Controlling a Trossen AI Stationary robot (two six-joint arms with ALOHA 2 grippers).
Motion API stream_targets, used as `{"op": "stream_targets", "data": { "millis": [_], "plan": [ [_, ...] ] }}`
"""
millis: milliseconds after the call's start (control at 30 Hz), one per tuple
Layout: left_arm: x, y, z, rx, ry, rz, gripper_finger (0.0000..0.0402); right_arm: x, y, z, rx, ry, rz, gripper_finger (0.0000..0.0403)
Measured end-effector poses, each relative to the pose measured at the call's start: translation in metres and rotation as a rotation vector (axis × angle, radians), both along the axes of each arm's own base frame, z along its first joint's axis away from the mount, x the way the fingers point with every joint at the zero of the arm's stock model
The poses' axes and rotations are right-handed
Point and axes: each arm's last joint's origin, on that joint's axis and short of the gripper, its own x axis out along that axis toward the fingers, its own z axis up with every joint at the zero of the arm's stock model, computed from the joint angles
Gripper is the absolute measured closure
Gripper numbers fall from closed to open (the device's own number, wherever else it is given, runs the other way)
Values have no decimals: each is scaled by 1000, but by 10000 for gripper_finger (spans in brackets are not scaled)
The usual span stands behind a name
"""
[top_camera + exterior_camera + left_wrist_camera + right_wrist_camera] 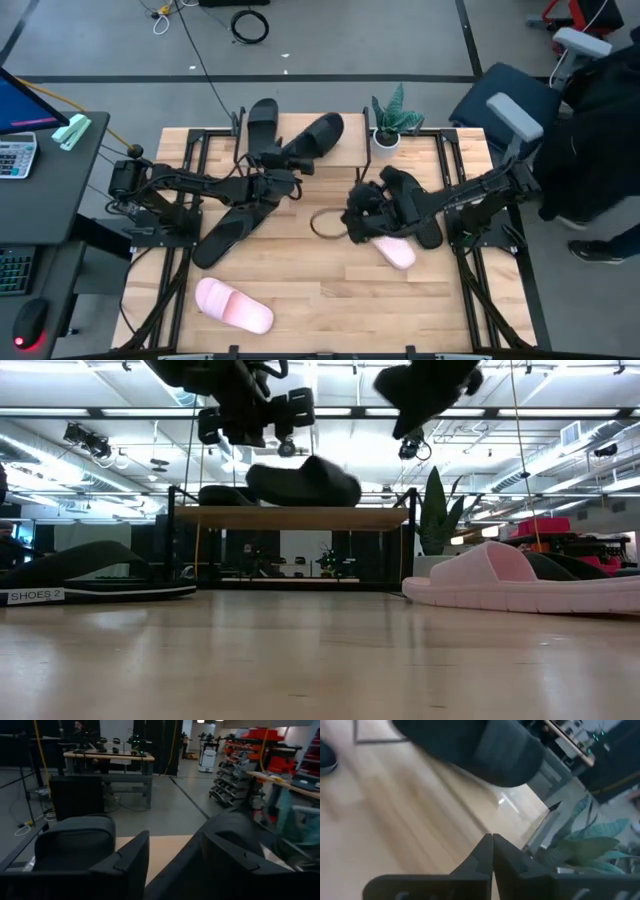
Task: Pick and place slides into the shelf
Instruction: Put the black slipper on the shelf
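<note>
Slide, black point(320, 135), up on shelf point(290, 516), side by side with second black slide point(262, 120). Lies slanted, one end pointing toward plant point(390, 122). Sits just past the tips of left gripper point(290, 165), a little to the plant side. Left gripper part open, holding nothing. In left wrist view, one black strap on each side of the fingers. Not held, so next job probably reaching in and taking one of the two.

Down on table point(330, 300): black flip-flop point(235, 225), right under the left arm. Long and thin, slanting from the left front up toward the middle. Closest to left arm, well apart from right arm, so likely a later pick for the left side. Pink slide point(232, 305) farther off, near the front edge, also on the left half.

Other pink slide point(395, 252) just beside and partly under right gripper point(358, 222). Not touching. Right gripper shut tight, fingers pressed together with nothing between them.
</note>
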Motion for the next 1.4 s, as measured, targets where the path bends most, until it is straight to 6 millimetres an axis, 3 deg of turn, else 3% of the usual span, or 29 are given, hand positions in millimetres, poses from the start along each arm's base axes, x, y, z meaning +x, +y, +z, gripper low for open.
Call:
{"op": "stream_targets", "data": {
  "millis": [233, 400, 500, 667, 767, 833, 933, 1033, 1200, 1400],
  "plan": [
    [-1, 9, 0, 13, 71, 22, 239, 27, -59, 12, 89, -145, -11, 389],
    [-1, 11, 3, 41, 178, 14, 247, 32, -103, 16, 214, -211, 41, 393],
    [-2, 10, 11, 75, 334, -88, 253, 30, -116, 15, 243, -184, 53, 397],
    [-11, 10, 31, 176, 562, -260, 258, 26, -121, 9, 308, -109, 99, 396],
    [-19, 13, 44, 260, 716, -302, 255, 26, -111, 7, 368, -78, 168, 394],
    [-23, 17, 48, 341, 909, -360, 252, 24, -97, 7, 443, -69, 223, 394],
    [-27, 22, 43, 439, 1200, -477, 250, 22, -69, 14, 499, -77, 315, 395],
    [-30, 31, 32, 446, 1361, -586, 248, 18, -34, 20, 513, -82, 409, 393],
    [-30, 61, 19, 398, 1355, -667, 244, 7, 19, 26, 490, -87, 500, 391],
    [-27, 84, 15, 469, 1293, -787, 244, -6, 61, 27, 434, -98, 526, 393]
  ]
}}
